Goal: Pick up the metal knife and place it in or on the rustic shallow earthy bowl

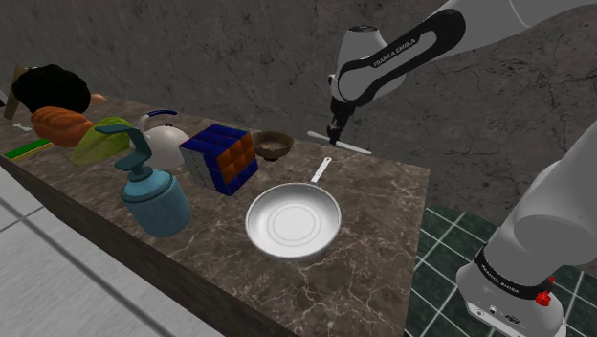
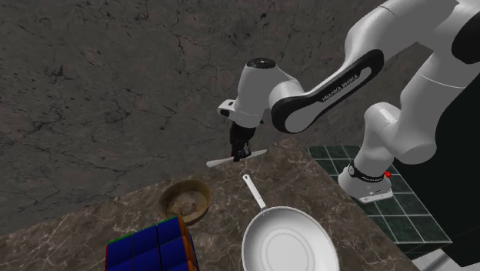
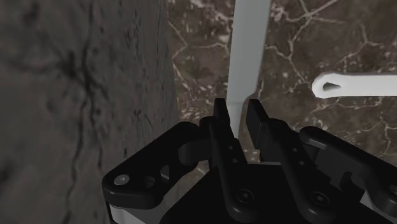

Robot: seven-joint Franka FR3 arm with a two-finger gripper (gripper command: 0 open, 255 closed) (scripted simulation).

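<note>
A pale grey knife (image 1: 342,145) lies level at the counter's back edge, close to the wall, and my black gripper (image 1: 335,132) is shut on it near its middle. In the wrist view the fingers (image 3: 222,118) clasp the knife's narrow part, and the blade (image 3: 249,57) runs away from my gripper (image 3: 238,111) over the dark marble. I cannot tell whether the knife still touches the counter. The small brown bowl (image 1: 273,145) stands on the counter to the shoulder view's left of the knife. In the second exterior view the bowl (image 2: 185,200) sits nearer the camera than the knife (image 2: 231,160) and my gripper (image 2: 243,152).
A silver frying pan (image 1: 294,222) sits at the counter's front, its handle (image 3: 356,84) pointing towards the knife. A coloured cube (image 1: 220,158), a blue spray bottle (image 1: 153,196), a white kettle (image 1: 165,139) and other items crowd the shoulder view's left. A stone wall (image 1: 239,57) rises behind.
</note>
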